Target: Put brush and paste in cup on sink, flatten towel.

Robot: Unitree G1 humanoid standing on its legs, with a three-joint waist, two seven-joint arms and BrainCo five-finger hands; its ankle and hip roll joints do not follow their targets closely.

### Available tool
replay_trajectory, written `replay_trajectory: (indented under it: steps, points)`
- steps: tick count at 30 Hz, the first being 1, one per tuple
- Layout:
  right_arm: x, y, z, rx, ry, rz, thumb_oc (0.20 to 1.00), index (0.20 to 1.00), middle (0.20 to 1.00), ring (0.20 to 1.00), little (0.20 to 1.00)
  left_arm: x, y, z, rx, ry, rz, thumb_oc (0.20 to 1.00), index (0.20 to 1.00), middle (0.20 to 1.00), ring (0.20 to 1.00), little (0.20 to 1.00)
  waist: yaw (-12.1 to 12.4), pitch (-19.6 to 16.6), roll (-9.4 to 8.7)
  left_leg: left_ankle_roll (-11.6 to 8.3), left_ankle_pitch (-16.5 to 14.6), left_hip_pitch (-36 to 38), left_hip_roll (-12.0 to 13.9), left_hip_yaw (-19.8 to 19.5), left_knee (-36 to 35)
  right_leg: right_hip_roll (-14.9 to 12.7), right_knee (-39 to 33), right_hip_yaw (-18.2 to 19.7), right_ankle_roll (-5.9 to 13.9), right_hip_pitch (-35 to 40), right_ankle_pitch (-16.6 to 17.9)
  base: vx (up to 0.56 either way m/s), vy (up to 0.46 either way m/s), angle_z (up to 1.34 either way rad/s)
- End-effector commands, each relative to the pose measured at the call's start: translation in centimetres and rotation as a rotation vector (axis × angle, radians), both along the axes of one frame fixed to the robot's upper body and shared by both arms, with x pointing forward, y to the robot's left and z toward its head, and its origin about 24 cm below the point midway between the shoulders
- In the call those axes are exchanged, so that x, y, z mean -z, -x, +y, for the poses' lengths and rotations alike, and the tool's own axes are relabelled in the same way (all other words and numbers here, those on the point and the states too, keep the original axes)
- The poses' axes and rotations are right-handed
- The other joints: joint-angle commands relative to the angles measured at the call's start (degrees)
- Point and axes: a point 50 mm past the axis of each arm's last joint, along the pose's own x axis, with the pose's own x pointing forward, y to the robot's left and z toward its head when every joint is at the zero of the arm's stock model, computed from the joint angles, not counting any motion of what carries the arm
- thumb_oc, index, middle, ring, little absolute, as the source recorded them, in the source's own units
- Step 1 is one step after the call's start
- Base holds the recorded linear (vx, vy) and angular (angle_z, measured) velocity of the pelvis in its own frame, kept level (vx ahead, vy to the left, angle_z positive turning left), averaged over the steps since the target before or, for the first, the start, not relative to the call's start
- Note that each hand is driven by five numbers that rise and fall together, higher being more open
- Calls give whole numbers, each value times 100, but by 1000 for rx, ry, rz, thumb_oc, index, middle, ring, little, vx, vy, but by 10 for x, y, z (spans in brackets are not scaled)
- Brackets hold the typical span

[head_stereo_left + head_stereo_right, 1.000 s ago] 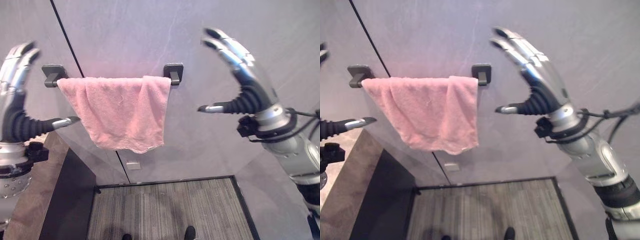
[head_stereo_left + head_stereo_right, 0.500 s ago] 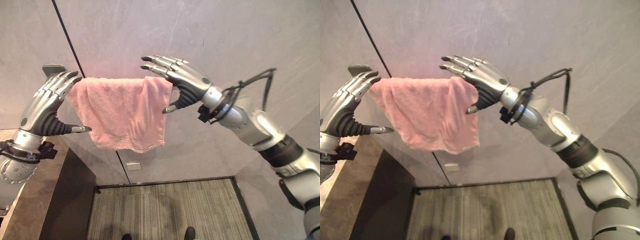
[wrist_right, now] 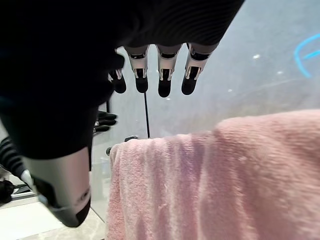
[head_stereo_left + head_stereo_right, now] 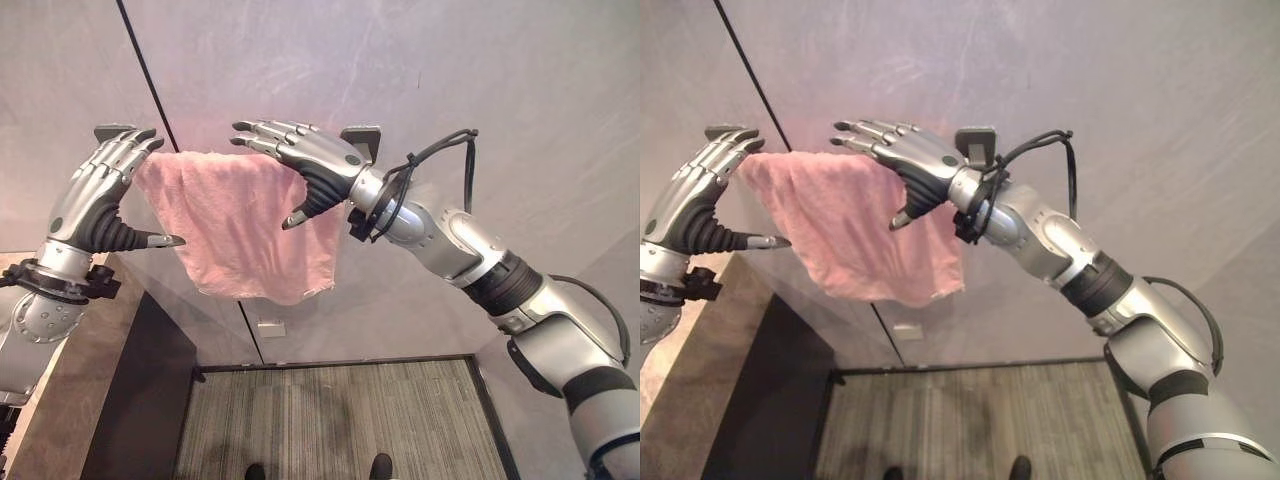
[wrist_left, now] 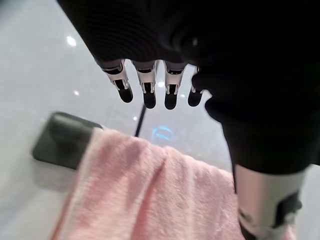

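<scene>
Both hands, left hand (image 4: 95, 195) and right hand (image 4: 305, 160), hover with fingers straight, grasping nothing, over the hanging pink towel (image 4: 240, 230) at upper left (best gripped at its top corners and drawn apart along the bar).

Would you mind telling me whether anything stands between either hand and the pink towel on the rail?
Nothing visible does. The left hand is open at the towel's left end by the bracket; the right hand is open above its top edge.
</scene>
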Motion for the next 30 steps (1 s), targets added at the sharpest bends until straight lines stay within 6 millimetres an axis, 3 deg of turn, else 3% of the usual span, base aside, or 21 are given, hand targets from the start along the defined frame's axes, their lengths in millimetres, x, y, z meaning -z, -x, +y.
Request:
replay_trajectory:
  steps: [1, 8, 18, 22, 30]
  points:
    - [-35, 4, 16, -31, -7, -104, 1000, 1000, 1000, 1000, 1000, -36, -6, -10, 31, -107, -102, 1000, 1000, 1000, 1000, 1000, -44, 58, -231, 176, -97, 119, -194, -58, 13, -495, 40, 155, 537, 575, -252, 34, 15, 0]
    - [-28, -8, 13, 36, 29, -96, 1000, 1000, 1000, 1000, 1000, -30, -26, -27, 72, -105, -76, 1000, 1000, 1000, 1000, 1000, -127, 158, -232, 197, -78, 17, -239, -82, 13, -505, 44, 183, 544, 473, -213, 5, 5, -1]
    - [-11, -31, 4, 151, 67, -38, 1000, 1000, 1000, 1000, 1000, -26, -44, -28, 28, -149, -29, 1000, 1000, 1000, 1000, 1000, -137, 260, -215, 228, -48, -146, -271, -84, 13, -521, 58, 215, 571, 299, -151, 4, 2, 0]
    - [-6, -30, -6, 160, 75, -31, 1000, 1000, 1000, 1000, 1000, -16, -44, -16, -37, -226, 27, 1000, 1000, 1000, 1000, 1000, -140, 255, -203, 243, -81, -96, -281, -71, 13, -512, 80, 228, 573, 325, -175, 39, 11, -1]
    - [2, -22, -20, 146, 151, -73, 1000, 1000, 1000, 1000, 1000, 6, -21, 19, -158, -499, 171, 1000, 1000, 1000, 1000, 1000, -107, 223, -157, 255, -157, 79, -283, 16, 13, -510, 95, 267, 596, 411, -220, 16, 11, -7]
